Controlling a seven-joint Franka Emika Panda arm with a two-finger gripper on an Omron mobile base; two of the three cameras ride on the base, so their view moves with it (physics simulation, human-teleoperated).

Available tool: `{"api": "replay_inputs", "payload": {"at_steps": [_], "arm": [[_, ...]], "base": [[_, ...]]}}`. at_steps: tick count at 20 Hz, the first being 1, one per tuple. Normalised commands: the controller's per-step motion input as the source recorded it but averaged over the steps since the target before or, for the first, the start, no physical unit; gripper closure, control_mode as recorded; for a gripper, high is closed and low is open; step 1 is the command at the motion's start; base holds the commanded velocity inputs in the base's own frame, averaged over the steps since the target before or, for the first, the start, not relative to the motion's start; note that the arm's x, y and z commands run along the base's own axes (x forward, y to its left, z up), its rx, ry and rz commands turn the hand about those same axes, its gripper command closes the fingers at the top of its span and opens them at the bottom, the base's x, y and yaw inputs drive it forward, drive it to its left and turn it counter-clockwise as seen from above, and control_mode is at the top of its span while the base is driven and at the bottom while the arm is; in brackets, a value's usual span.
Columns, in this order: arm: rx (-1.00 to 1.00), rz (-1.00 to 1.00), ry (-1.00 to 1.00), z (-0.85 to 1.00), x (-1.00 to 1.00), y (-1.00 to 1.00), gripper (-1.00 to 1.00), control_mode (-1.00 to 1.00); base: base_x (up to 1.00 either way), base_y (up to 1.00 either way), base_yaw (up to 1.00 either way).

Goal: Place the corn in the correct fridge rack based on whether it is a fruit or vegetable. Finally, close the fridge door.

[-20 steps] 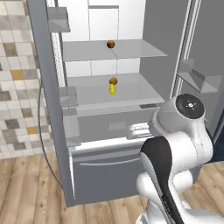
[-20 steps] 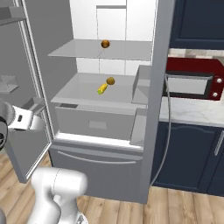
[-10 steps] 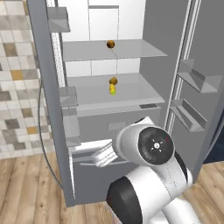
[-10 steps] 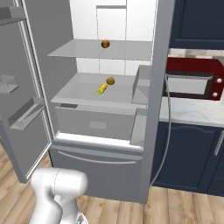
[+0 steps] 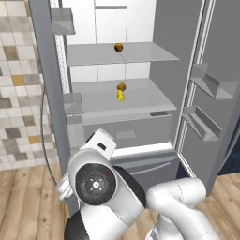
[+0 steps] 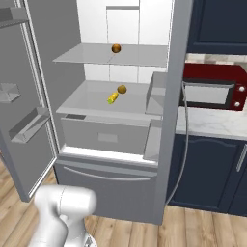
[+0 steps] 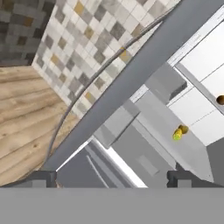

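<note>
Pincer (image 7: 111,177) spread wide, nothing held, tips low before the fridge's outer corner. Arm folded low, wrist rolled. Corn (image 6: 112,98) lies on the fridge rack (image 6: 87,102), just beside a brown ball (image 6: 122,89). Fridge door (image 6: 19,91) stands open; bare rack either side of corn.

The wide grey fridge rack (image 6: 91,103) carries the corn (image 6: 112,98) with a brown ball (image 6: 122,89) touching it; the thinner upper shelf (image 6: 87,55) carries another ball (image 6: 116,48).
</note>
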Motion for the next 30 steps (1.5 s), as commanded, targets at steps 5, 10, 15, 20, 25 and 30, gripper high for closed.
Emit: {"api": "replay_inputs", "payload": {"at_steps": [5,10,15,20,25,30], "arm": [[-0.26,0.09,-0.02,-0.08,0.59,1.0,-1.0,-1.0],[-0.24,0.07,0.05,-0.23,0.89,0.83,-1.0,-1.0],[-0.23,0.01,0.0,-0.25,0.76,0.47,-1.0,-1.0],[-0.2,-0.03,0.0,-0.3,0.71,0.1,-1.0,-1.0],[-0.16,-0.02,0.0,-0.29,0.7,0.03,-1.0,-1.0],[-0.13,0.0,-0.03,-0.29,0.56,0.0,-1.0,-1.0]], "base": [[0.0,0.0,0.0],[0.0,0.0,0.0],[0.0,0.0,0.0],[0.0,0.0,0.0],[0.0,0.0,0.0],[0.0,0.0,0.0]]}}
